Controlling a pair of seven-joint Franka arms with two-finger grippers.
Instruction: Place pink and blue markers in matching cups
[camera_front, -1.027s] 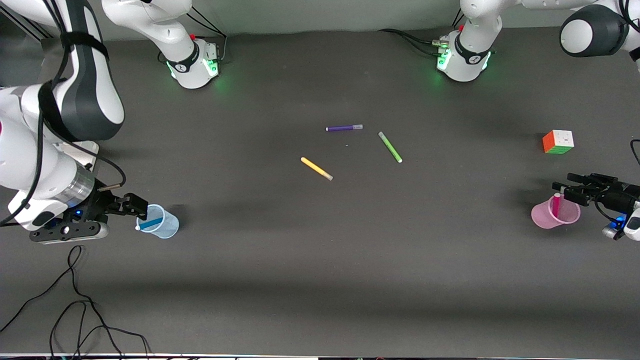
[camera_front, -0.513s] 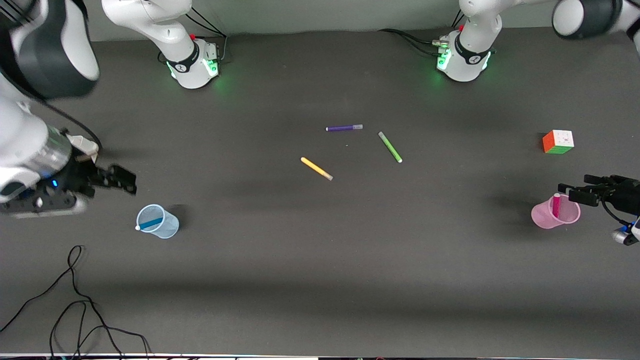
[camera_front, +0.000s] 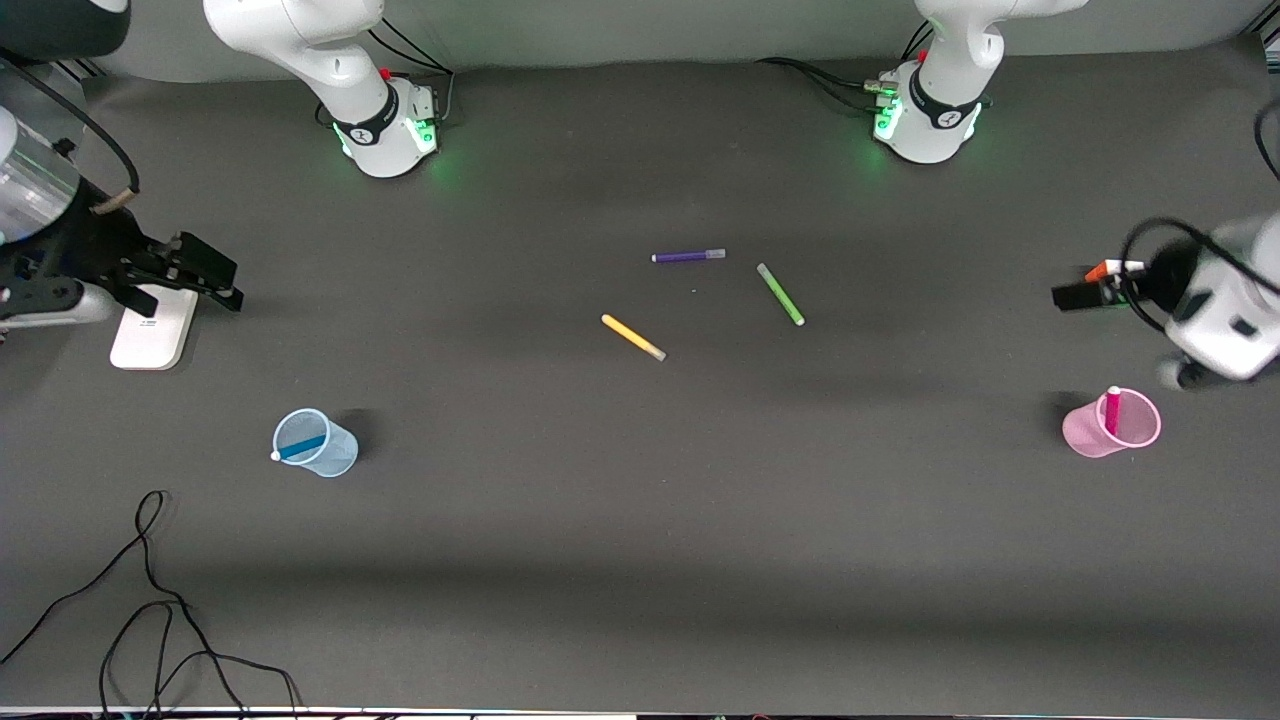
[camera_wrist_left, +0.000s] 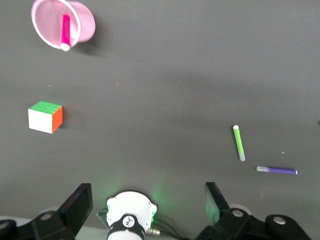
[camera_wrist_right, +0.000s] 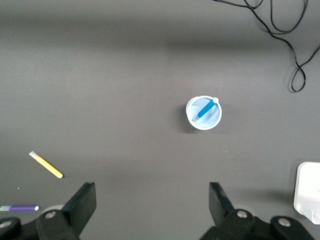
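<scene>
Status: both markers binned. Slim blue marker with white tip (camera_front: 300, 447) leaning inside translucent pale blue plastic cup (camera_front: 330, 455), toward the right arm's end of the dark worktop (camera_front: 640, 520); bright pink marker with pale cap (camera_front: 1112, 410) upright in translucent pale pink cup (camera_front: 1090, 435), toward the left arm's end.

Changed over the last second: both arms pulled up and away from the cups. Right claw (camera_front: 205, 278) now empty, fingers apart, above a flat white pad (camera_front: 150, 340). Left claw (camera_front: 1080, 292) empty too, fingers apart in the wrist view, now over the multicoloured puzzle cube (camera_wrist_left: 45, 117).

Untouched mid-worktop: purple marker (camera_front: 688, 256), green marker (camera_front: 780, 294), yellow marker (camera_front: 633, 338). Loose black cable (camera_front: 140, 600) near the front camera.

Judgement: task looks complete, only retreat left. Blue marker tip overhanging the rim, so some tip-out risk if cup bumped.
</scene>
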